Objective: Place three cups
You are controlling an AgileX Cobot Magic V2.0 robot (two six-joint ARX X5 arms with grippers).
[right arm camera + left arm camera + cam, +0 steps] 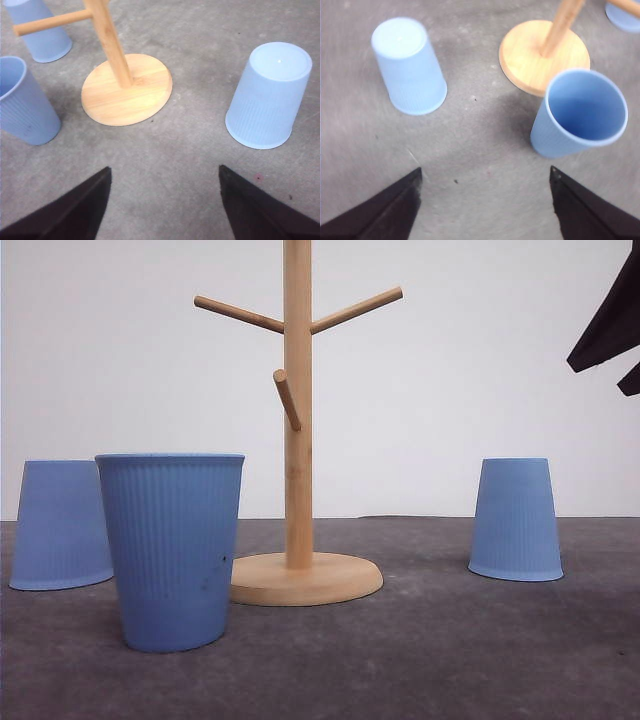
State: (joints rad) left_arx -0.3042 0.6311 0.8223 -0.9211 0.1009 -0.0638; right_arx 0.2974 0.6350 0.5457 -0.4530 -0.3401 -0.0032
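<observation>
Three light-blue ribbed cups stand on the grey table. One cup (172, 550) is upright near the front left, its mouth open (582, 112). A second cup (60, 525) is upside down at the far left (409, 65). The third cup (516, 520) is upside down on the right (270, 95). My left gripper (482, 200) is open above bare table, short of the upright cup and the left cup. My right gripper (165, 200) is open too, with nothing between its fingers and the right cup ahead to one side.
A wooden mug tree (298, 440) with three pegs rises from a round base (305, 578) in the middle of the table, just right of the upright cup. A dark part of my right arm (610, 325) hangs at the top right.
</observation>
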